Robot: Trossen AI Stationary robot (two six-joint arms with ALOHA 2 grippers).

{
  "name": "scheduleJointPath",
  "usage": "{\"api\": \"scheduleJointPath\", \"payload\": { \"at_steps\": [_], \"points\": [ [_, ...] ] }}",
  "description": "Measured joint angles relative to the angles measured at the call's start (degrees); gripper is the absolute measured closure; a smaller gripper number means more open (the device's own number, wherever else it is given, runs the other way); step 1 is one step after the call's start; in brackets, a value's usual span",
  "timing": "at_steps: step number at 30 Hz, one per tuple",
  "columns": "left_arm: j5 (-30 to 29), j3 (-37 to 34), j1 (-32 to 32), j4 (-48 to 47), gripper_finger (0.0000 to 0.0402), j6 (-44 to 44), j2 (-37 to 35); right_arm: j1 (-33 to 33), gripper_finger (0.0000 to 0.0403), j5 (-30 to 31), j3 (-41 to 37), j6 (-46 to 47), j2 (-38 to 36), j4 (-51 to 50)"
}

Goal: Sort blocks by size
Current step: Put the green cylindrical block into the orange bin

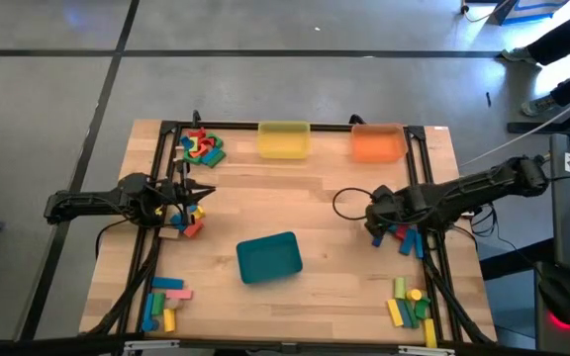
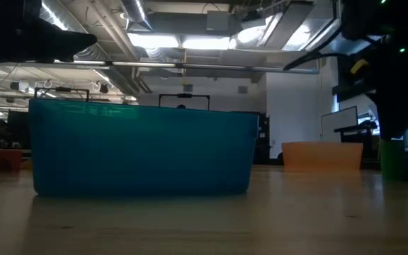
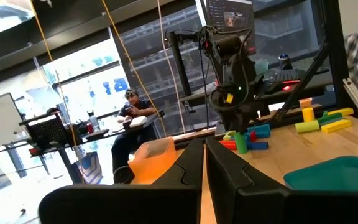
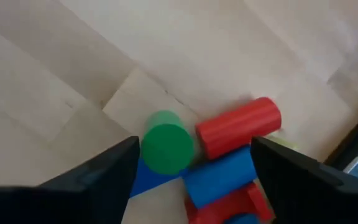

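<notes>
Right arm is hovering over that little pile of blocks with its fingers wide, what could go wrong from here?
1. The green cylinder stands touching the red cylinder and a blue block, so closing the right gripper may catch two at once.
2. The red cylinder lies on its side and could roll if nudged.

Colourful blocks (image 1: 199,146) in scattered piles

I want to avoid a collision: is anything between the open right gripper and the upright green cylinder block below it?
Nothing visible is. The right gripper is open directly above the upright green cylinder block, with a red cylinder block and a blue block lying beside it.
</notes>
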Motion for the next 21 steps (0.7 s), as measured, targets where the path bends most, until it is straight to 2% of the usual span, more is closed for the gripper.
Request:
{"api": "scheduleJointPath", "payload": {
  "at_steps": [4, 13, 21],
  "points": [
    [0.0, 0.0, 0.0, -0.6, 0.0396, -1.9, 0.0, -1.3, 0.0113, -2.2, 0.0, -0.3, 1.1, 1.4],
    [0.0, 0.0, 0.0, -1.0, 0.0396, -1.5, 0.0, -1.2, 0.0145, -2.6, -0.5, 0.4, 5.3, 3.7],
    [0.0, 0.0, 0.0, -1.0, 0.0396, -1.5, 0.0, -1.2, 0.0220, -2.9, -1.2, 0.1, 8.5, 4.6]
  ]
}}
